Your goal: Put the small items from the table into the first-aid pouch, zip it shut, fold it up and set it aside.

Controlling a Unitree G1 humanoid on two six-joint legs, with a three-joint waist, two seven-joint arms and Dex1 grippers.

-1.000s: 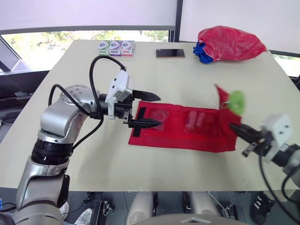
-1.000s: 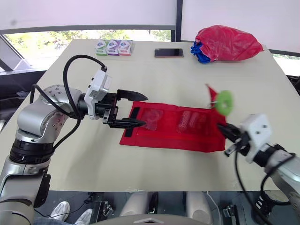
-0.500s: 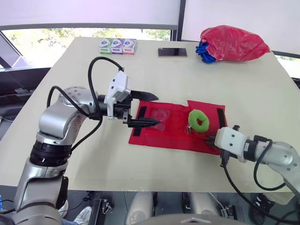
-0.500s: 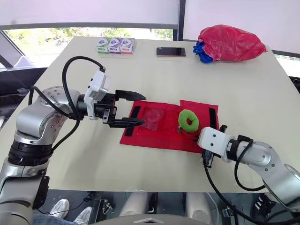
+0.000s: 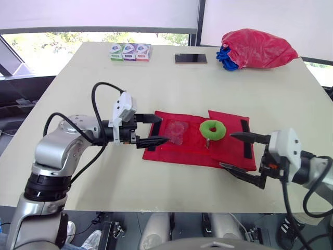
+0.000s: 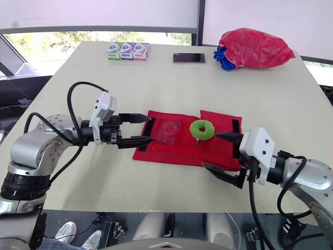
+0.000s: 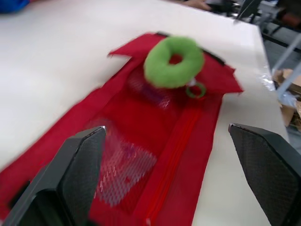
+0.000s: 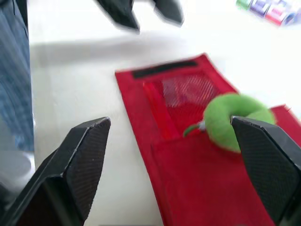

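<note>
Folding step: one flap of the pouch (image 5: 179,150) lies over, your left gripper (image 5: 166,129) and right gripper (image 5: 227,150) flank it, fingers spread and empty, so pinch its unfolded end next.

Far edge of the beige tabletop (image 5: 182,88): three small boxes (image 5: 130,52) in a row, dark phone (image 5: 190,58), red plastic bag (image 5: 258,48) touching a blue bundle (image 5: 225,57).

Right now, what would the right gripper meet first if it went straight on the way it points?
Likely the folded end of the red pouch, then the green ring; the right gripper hangs clear of the tabletop.
</note>
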